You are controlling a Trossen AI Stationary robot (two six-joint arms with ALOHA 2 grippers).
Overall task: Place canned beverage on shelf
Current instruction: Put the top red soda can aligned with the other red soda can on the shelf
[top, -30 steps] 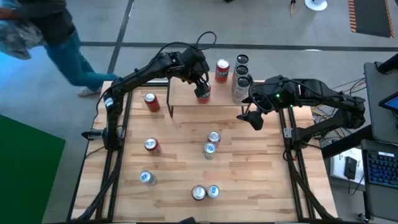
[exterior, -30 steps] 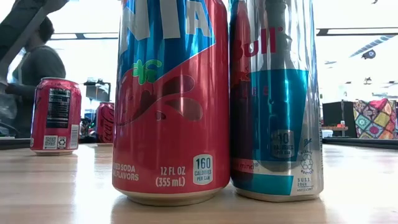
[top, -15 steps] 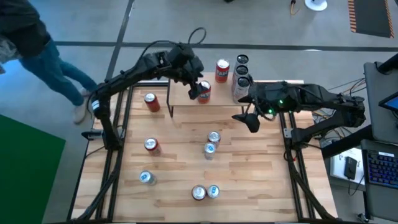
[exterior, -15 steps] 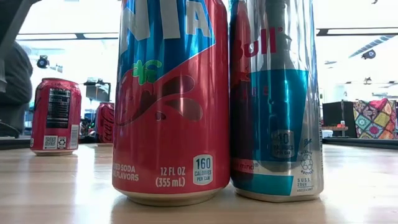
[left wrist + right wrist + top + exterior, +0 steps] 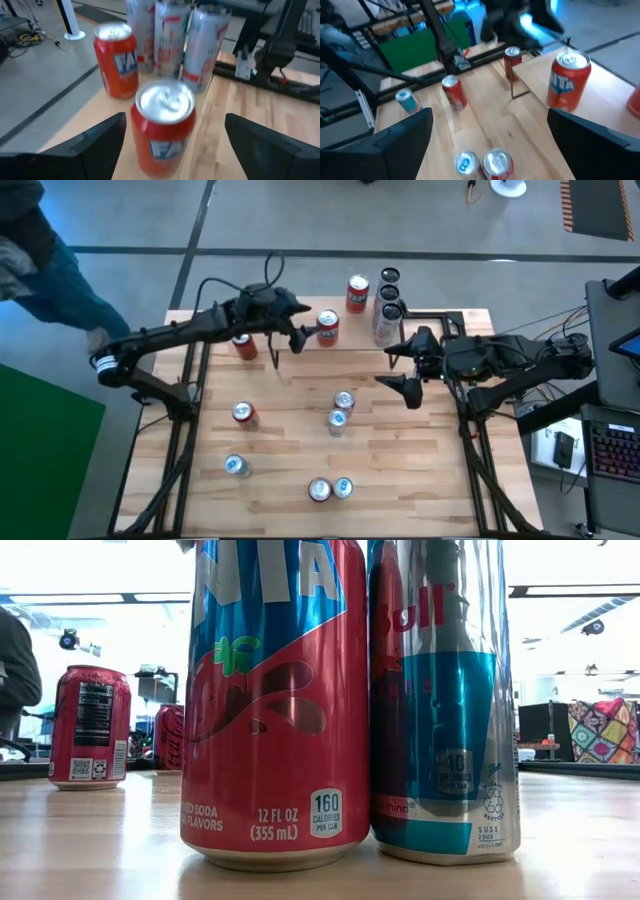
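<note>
Nearest the front edge of the worktop, a red can and a blue-and-silver can stand touching, filling the low view. Farther in we see more loose cans: a blue one to the left, a red one beyond it, and two silver-topped cans close together near the middle.

Next comes the right gripper, hovering above the worktop just in front of the shelf's right end, its jaws spread wide and holding nothing. We judge this arm to be waiting.

Beyond that stands the shelf, its light plank on thin black legs. A red can stands upright on the plank, and the left gripper sits just beside it on the left, jaws spread and clear of the can on both sides, as the left wrist view shows. Another red can stands on the worktop left of the shelf.

At the far edge of the shelf are a second red can and a cluster of tall slim cans.

We judge that one placement is finished: the can is released and standing. The next move calls for the left arm to draw clear without knocking it, then go to a loose can on the worktop.
</note>
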